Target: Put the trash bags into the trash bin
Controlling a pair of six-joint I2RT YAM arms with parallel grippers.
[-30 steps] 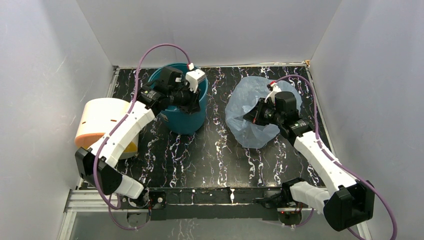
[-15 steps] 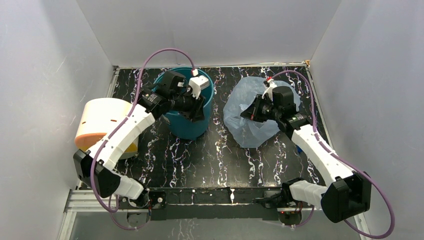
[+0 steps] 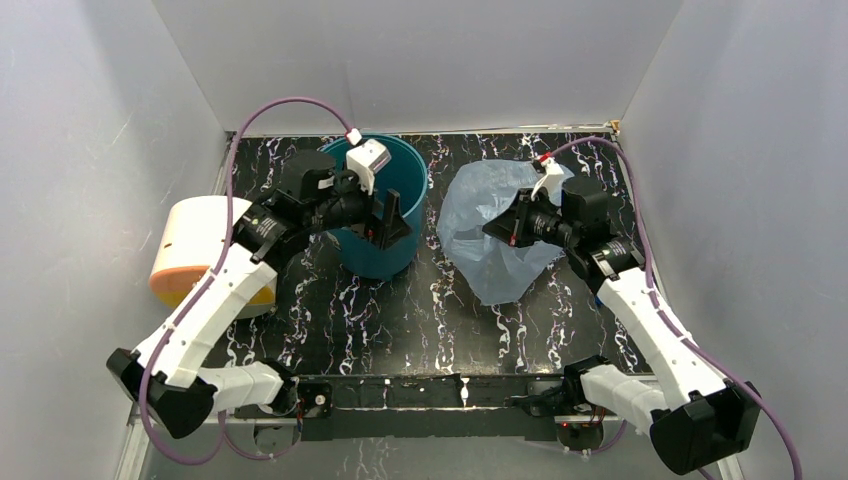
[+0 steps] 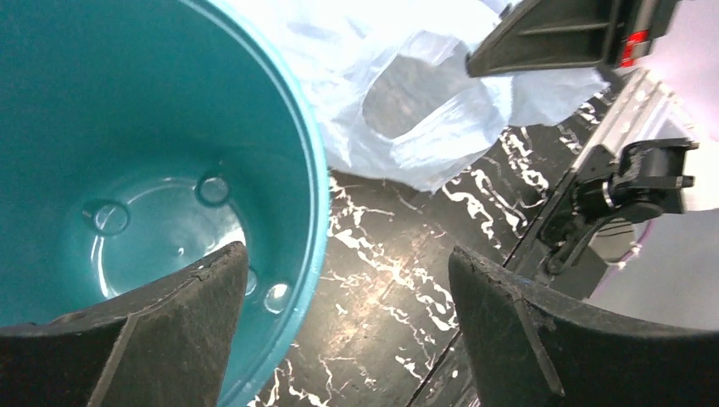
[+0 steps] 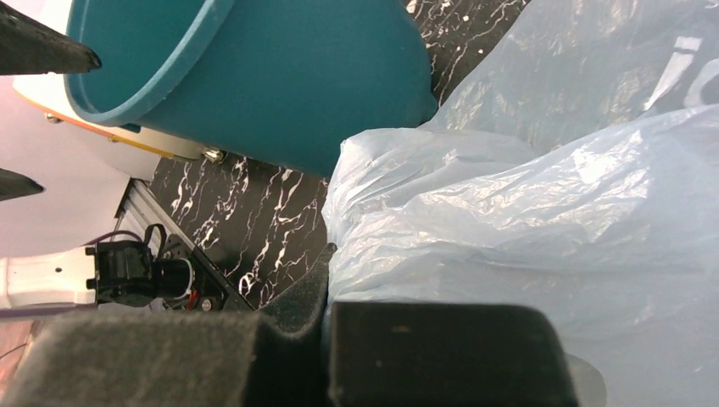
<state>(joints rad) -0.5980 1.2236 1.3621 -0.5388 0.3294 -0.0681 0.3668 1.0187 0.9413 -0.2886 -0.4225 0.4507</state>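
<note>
My right gripper (image 3: 497, 230), jaws clamped on the light-blue trash bag (image 3: 480, 262), holds it beside the teal trash bin (image 3: 368, 257), whose mouth lies to their left (my left gripper (image 3: 392, 222), jaws apart, straddles the rim).

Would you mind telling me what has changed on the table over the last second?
The left gripper nudged the trash bin slightly rightward, then opened astride its rim, and its arm swung out left. The right gripper, shut on the trash bag, drew it a little toward the bin. The cream cylinder stayed put.
</note>
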